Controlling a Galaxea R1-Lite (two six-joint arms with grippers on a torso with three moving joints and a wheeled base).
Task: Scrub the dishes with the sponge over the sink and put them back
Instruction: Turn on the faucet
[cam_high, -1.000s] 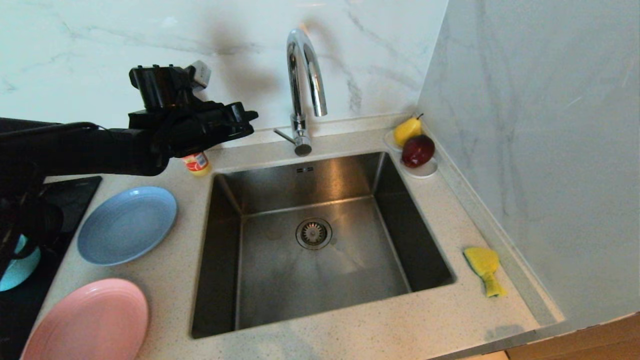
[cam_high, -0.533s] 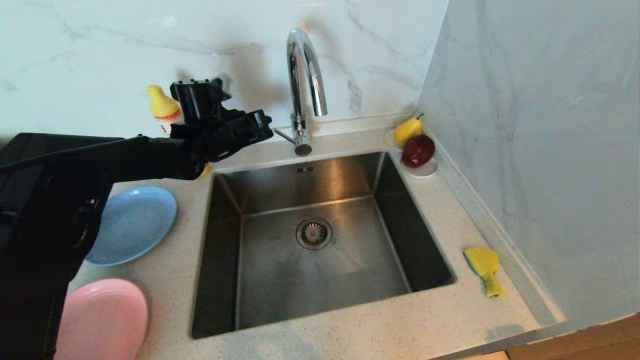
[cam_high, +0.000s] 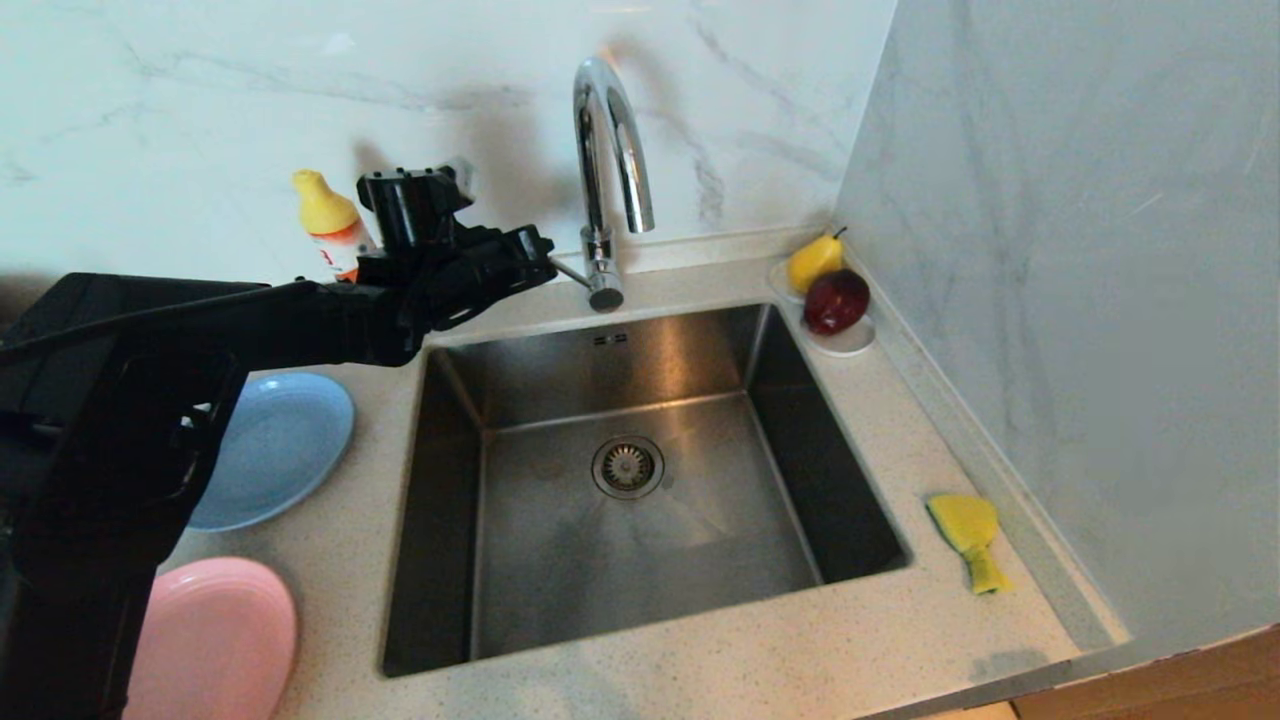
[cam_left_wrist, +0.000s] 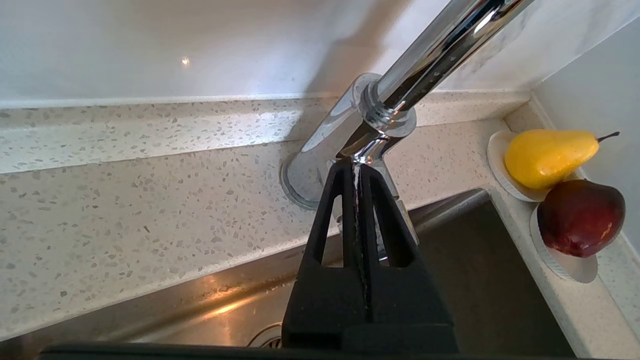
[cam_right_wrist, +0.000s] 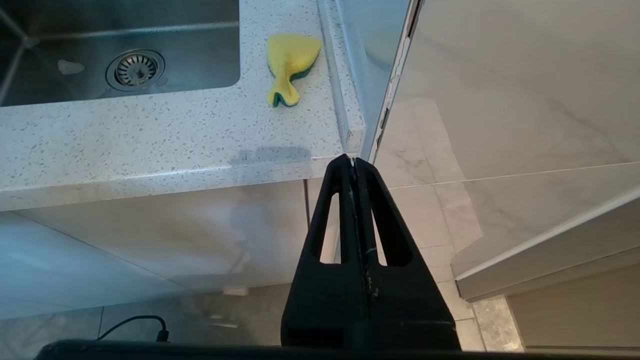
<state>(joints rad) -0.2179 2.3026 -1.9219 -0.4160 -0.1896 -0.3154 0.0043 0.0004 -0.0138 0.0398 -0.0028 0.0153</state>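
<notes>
Head view shows the left gripper stretched out over the back left corner of the sink, its fingers pressed together with nothing between them and its tip just beside the tap lever. In the left wrist view the same gripper has its closed tip right at the base of the tap, above the sink's rear rim; whether it touches the lever cannot be told. Behind the arm a yellow-capped bottle stands by the wall. The blue plate lies on the counter left of the sink, partly hidden by the arm, and the pink plate lies nearer the front edge. The sponge lies on the counter right of the sink, near the side wall, well apart from both plates. At the back right corner two small saucers carry a pear and a dark red fruit, one each. The right gripper hangs higher than the counter, out past the counter's front edge, closed and empty, with the sponge beyond it on the counter.
</notes>
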